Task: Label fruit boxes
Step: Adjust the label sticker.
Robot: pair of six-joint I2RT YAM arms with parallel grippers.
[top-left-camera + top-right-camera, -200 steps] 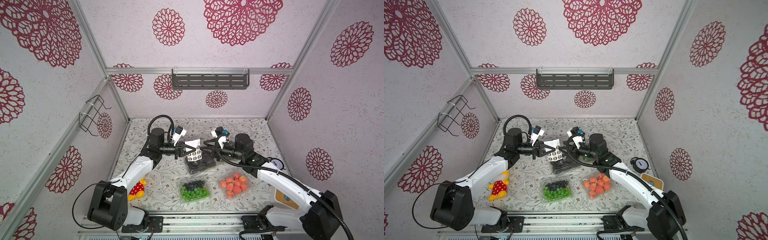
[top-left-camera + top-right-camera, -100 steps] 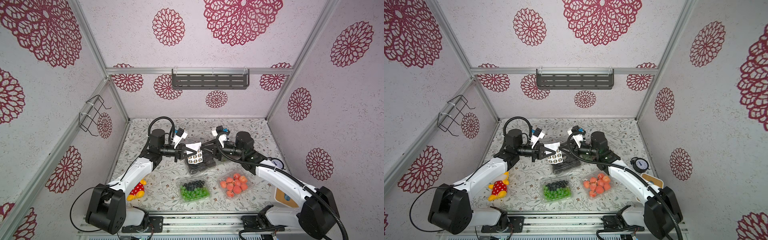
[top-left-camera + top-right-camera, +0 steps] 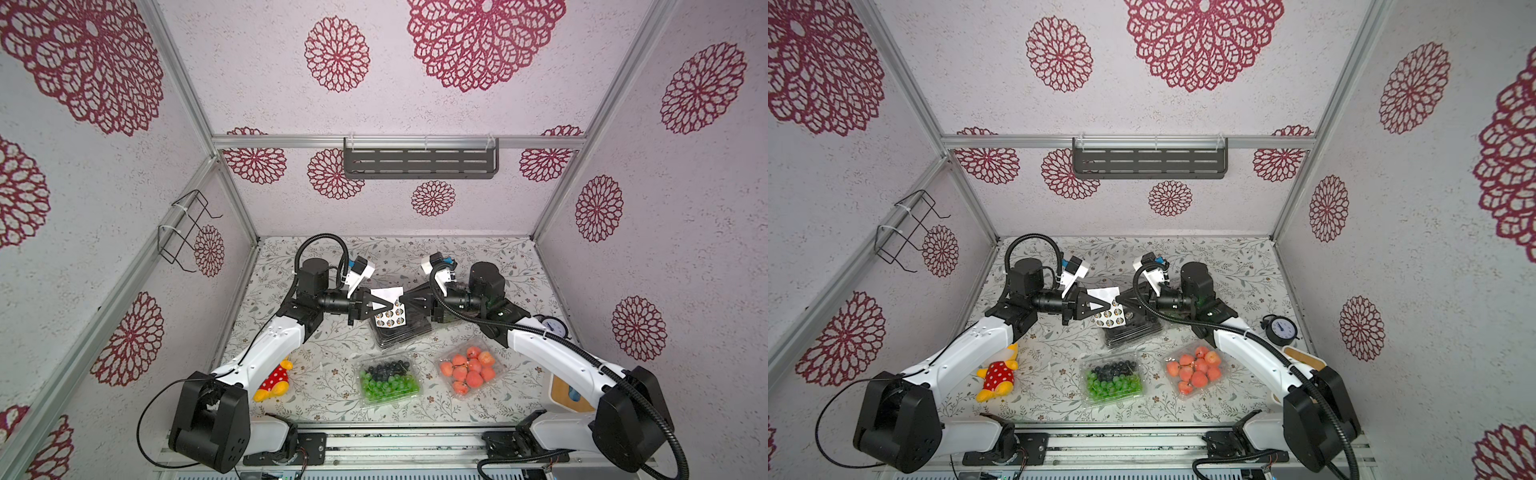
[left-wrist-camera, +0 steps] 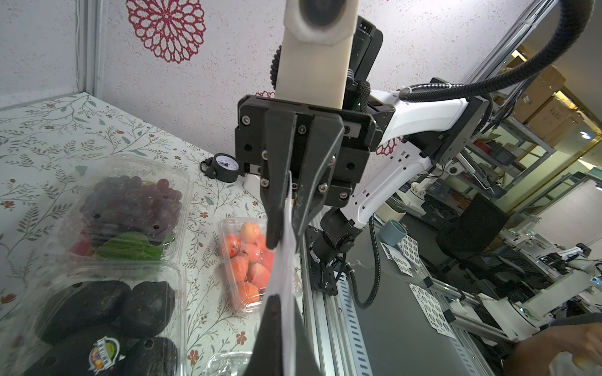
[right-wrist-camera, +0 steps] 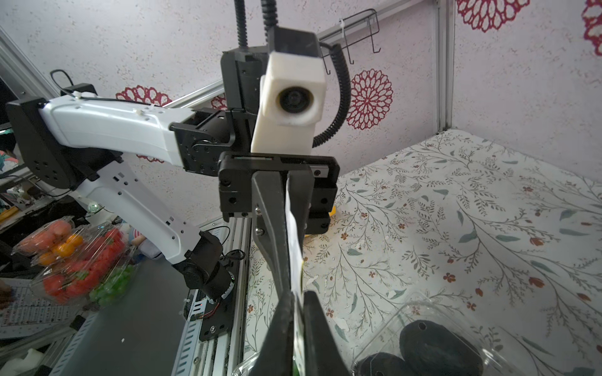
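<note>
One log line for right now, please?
left jaws: shut on white round-sticker paper sheet | right jaws: shut on sheet | below: clear plastic box, black fruit

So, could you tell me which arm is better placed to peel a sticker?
Likely right: the right end effector pinches the sticker-side edge of the white sheet of round stickers, while the left end effector anchors the opposite edge.
</note>
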